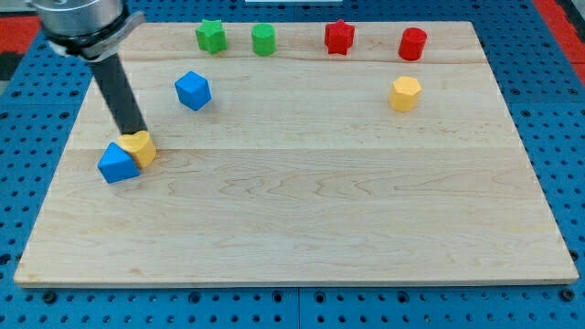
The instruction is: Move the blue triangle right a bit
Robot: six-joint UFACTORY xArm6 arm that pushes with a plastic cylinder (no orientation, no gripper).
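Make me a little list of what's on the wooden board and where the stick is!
board: wooden board on a blue pegboard
my tip: at the view's left, just above the blue triangle and the yellow block
blue triangle: touching the yellow block on its right
blue cube: alone, upper left
top row: green star, green block, red star, red cylinder
yellow hexagon: upper right

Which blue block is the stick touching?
None; it's at the yellow block beside the blue triangle, at the view's left. My tip is there; the blue cube sits apart.
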